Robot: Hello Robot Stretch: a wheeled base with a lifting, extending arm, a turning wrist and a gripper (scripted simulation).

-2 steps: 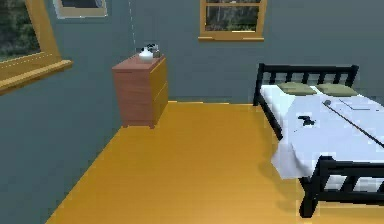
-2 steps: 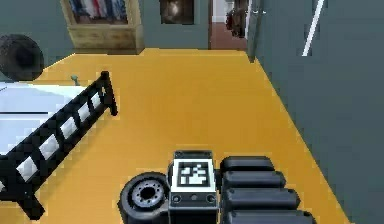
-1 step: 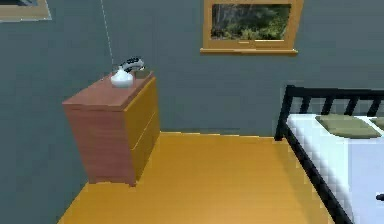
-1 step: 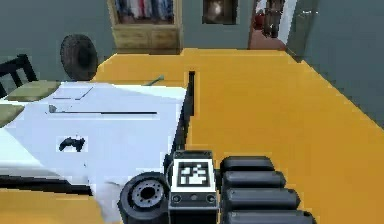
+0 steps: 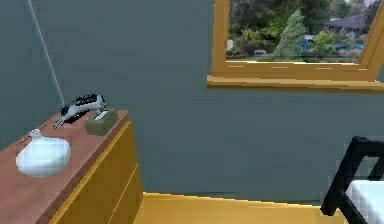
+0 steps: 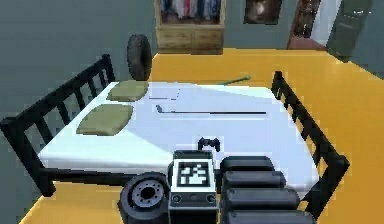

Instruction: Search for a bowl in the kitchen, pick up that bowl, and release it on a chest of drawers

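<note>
One gripper (image 6: 148, 197) at the arm side view's bottom edge, far end indistinct: whether it holds anything cannot be told. Bed (image 6: 230, 125) beyond. Forward view, left: chest of drawers (image 5: 100, 180) bearing a white rounded vessel (image 5: 42, 155); window (image 5: 295, 35) farther off.

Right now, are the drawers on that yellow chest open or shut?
Shut. The chest of drawers shows its yellow fronts flush in one plane in the forward view, with none pulled out below the wooden top.

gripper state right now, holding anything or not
Gripper: cannot tell whether it holds anything; its dark body sits low in the arm side view and its far end cannot be made out.
</note>
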